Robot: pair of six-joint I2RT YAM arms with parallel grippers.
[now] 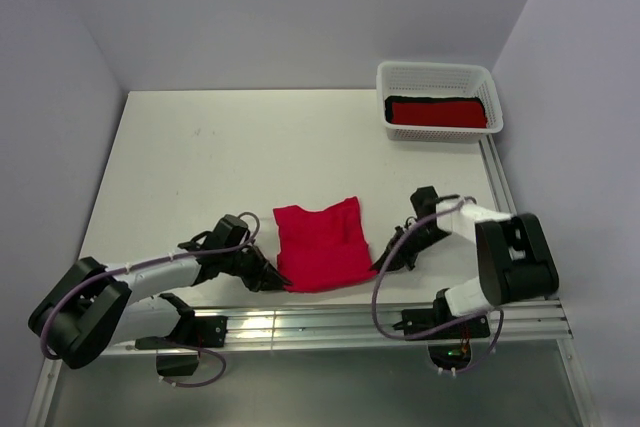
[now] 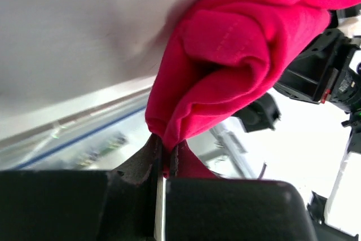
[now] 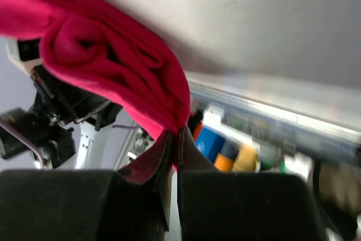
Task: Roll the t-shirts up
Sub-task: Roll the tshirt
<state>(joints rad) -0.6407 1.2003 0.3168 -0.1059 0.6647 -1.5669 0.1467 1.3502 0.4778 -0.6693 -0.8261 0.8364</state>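
Observation:
A bright pinkish-crimson t-shirt lies spread roughly square on the white table, its near end lifted at both corners. My left gripper is shut on the near left corner; the left wrist view shows the crimson cloth bunched and pinched between the fingertips. At the near right corner my right gripper is shut too, with rolled crimson folds hanging from its fingertips. A deeper red t-shirt and a black one, both rolled, lie in the basket.
A white mesh basket stands at the table's back right corner, against the wall. A metal rail runs along the near table edge, between the two arm bases. Walls close the table on the left, back and right.

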